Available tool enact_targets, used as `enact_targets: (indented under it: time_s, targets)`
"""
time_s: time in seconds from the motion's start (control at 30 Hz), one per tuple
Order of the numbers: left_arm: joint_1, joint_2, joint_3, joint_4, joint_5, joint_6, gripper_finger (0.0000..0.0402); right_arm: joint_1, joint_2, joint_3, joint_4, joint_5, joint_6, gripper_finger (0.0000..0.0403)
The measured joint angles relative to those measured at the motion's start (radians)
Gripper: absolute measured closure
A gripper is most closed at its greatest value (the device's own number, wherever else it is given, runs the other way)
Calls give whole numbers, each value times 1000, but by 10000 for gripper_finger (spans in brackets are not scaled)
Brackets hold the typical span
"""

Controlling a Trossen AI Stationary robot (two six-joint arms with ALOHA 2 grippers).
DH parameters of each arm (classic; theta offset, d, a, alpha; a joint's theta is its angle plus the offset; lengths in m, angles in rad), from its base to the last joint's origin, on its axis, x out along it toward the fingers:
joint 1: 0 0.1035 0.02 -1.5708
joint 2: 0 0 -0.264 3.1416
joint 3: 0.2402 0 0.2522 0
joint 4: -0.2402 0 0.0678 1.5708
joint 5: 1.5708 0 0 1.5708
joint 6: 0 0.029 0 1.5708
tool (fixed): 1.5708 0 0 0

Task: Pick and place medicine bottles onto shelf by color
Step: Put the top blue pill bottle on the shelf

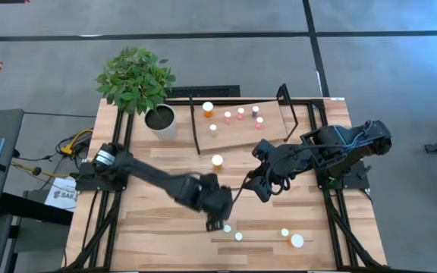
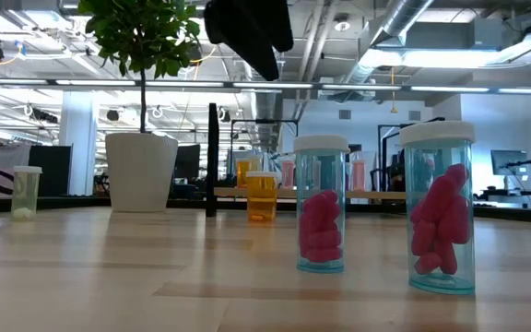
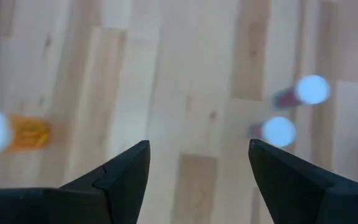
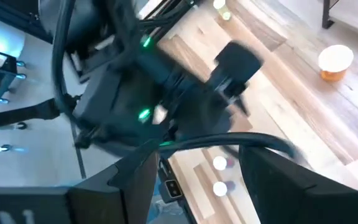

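The left claw [image 1: 220, 221] hung over the near part of the desk [image 1: 150, 243], fingers spread apart and holding nothing; the left wrist view showed bare planks between its fingers [image 3: 126, 171]. Two pink-filled bottles [image 3: 297, 109] stood just ahead of that claw and off to one side, upright, long axes vertical, white caps toward the camera. A lone orange bottle [image 1: 217, 161] stood on the desk well beyond the claw, toward the shelf [image 1: 241, 130]. Judged: the left claw was the nearer arm for the near-edge group and would need a sideways shift to centre over a cap. The right claw [image 1: 268, 182] hovered mid-desk, fingers apart and empty, closer to the orange bottle than to the near group. Counts from the high view: six bottles on the shelf board, one orange at its left end; one orange bottle on the desk; four white caps along the near edge, one of them larger [image 1: 297, 240]. One potted plant [image 1: 139, 80].
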Motion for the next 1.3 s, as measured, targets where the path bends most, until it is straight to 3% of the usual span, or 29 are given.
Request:
enact_targets:
  time_s: [0.33, 0.57, 0.73, 0.9, 1.13, 1.3]
  targets:
    - [-151, 0, -174, 419, -107, -30, 141, -2, 0, 0, 1, 20, -1, 153]
    - [-198, 3, -318, 693, -227, -14, 141, -2, 0, 0, 2, 14, -1, 153]
    - [-208, 9, -438, 855, -244, -15, 141, 0, 0, 0, 2, 11, -1, 153]
    - [-216, 9, -506, 991, -304, 32, 141, -1, 0, 0, 2, 11, -1, 153]
    - [-209, 62, -556, 1120, -282, 39, 141, -1, 0, 0, 3, 8, -1, 153]
    - [-209, 73, -556, 1132, -307, 39, 141, -1, 0, 0, 6, 8, -1, 153]
